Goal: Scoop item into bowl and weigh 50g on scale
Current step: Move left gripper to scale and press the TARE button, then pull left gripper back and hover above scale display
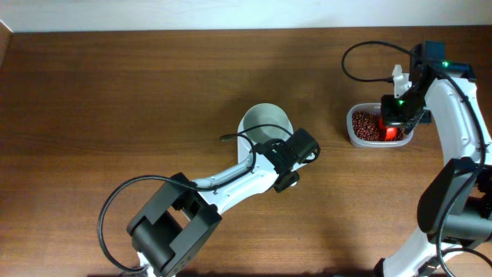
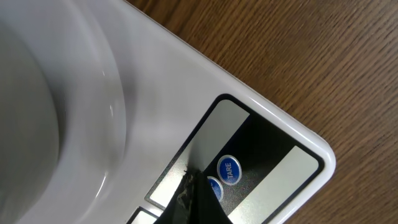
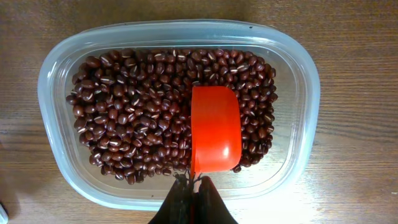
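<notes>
The white bowl (image 1: 265,123) stands on the white scale (image 2: 292,134) at mid table; the left wrist view shows the bowl's wall (image 2: 56,112) and the scale's blue TARE button (image 2: 228,169). My left gripper (image 2: 194,186) is shut, its tip at the scale's buttons; from above it sits at the bowl's near right (image 1: 296,150). The dark red-brown beans (image 3: 130,118) fill a clear plastic tub (image 3: 56,68). My right gripper (image 3: 194,186) is shut on the handle of an orange-red scoop (image 3: 216,127), which lies among the beans with its smooth rounded side showing.
The tub (image 1: 375,127) stands at the right of the brown wooden table. The left arm's black cable (image 1: 238,138) loops beside the bowl. The right arm (image 1: 453,100) reaches in from the right edge.
</notes>
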`<state>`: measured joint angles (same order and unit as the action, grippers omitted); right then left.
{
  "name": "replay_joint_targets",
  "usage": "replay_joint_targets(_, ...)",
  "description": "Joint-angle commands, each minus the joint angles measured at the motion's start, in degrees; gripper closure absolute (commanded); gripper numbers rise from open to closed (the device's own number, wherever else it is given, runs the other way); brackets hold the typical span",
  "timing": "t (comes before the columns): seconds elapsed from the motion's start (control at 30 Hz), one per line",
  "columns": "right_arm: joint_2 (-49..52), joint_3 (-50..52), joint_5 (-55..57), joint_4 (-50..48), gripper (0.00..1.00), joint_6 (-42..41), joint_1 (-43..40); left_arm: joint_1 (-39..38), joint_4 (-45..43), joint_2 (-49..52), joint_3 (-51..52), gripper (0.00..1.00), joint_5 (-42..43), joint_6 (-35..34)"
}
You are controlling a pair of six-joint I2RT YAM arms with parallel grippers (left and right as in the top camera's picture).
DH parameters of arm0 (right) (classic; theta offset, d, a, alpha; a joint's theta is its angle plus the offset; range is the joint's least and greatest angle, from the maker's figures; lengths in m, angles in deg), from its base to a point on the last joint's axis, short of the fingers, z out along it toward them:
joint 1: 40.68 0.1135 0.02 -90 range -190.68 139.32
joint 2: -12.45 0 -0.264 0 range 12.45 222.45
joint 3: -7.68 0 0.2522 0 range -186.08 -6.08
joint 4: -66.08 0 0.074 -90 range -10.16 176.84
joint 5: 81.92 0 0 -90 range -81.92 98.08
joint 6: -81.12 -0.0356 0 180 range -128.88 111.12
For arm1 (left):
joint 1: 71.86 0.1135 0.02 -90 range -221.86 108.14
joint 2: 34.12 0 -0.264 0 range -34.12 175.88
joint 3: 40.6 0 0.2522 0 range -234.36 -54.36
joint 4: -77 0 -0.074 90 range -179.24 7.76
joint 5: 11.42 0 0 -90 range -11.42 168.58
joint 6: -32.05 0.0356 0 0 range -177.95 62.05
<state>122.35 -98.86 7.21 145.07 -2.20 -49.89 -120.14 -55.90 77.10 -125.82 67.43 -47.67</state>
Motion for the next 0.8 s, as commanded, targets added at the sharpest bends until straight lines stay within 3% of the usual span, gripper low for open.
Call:
replay_joint_targets(0.0,0.1,0.4,0.7,-0.1,0.96,0.2,0.2,0.3,1.0,4.7,1.0,1.00,1.7,-0.1)
replay_joint_targets(0.23,0.1,0.4,0.7,-0.1,0.96,0.2,0.2,0.9,6.1,-15.9,-6.4,1.00,5.8,-2.3)
replay_joint_targets(0.37,0.1,0.4,0.7,-0.2,0.96,0.2,0.2,8.9,6.5,-30.1,-7.2,1.00,5.8,-3.6)
replay_joint_targets(0.43,0.1,0.4,0.7,-0.3,0.96,0.2,0.2,15.9,4.7,-33.8,-7.2,1.00,5.8,-5.4)
replay_joint_targets(0.57,0.1,0.4,0.7,-0.6,0.96,0.2,0.2,40.1,-6.3,-34.8,-7.2,1.00,5.8,-8.2)
replay_joint_targets(0.67,0.1,0.4,0.7,-0.5,0.96,0.2,0.2,51.6,-13.9,-32.1,-7.2,1.00,5.8,-12.2)
replay_joint_targets(0.77,0.1,0.4,0.7,-0.5,0.96,0.2,0.2,58.5,-16.7,-29.7,-7.2,1.00,5.8,-16.7)
